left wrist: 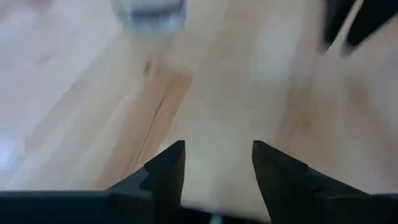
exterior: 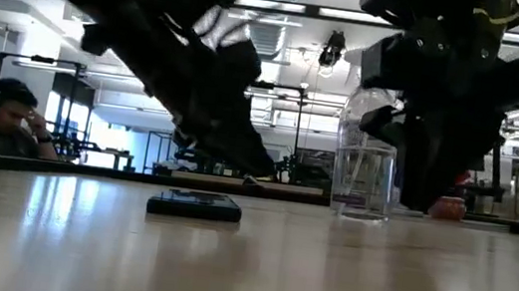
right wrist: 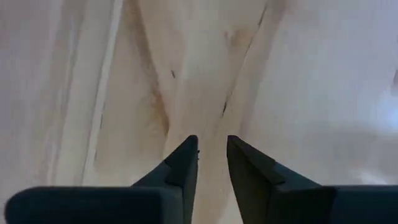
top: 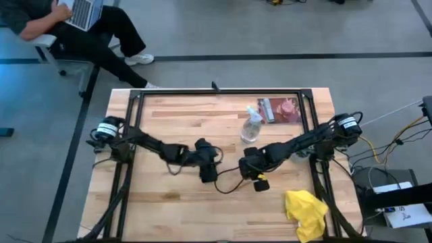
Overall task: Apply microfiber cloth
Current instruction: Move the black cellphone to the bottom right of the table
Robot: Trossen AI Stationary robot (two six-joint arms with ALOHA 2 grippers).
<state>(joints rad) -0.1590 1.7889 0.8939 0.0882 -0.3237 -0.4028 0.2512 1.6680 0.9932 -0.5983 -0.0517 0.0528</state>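
Note:
The bright yellow microfiber cloth (top: 305, 210) lies crumpled on the wooden table near its front right corner, and no gripper touches it. My left gripper (top: 208, 173) hovers over the table's middle, open over bare wood (left wrist: 217, 155). My right gripper (top: 252, 169) is just to its right, well clear of the cloth. Its fingers are a narrow gap apart with only wood between them (right wrist: 212, 146). A black phone (exterior: 194, 204) lies flat on the table in the low view, below the arms.
A clear spray bottle (top: 251, 126) stands upright beyond the grippers, also in the low view (exterior: 367, 170). A reddish flat package (top: 280, 109) lies at the far right. A black frame (top: 135, 101) rims the table. A seated person (top: 81, 27) is past the far left corner.

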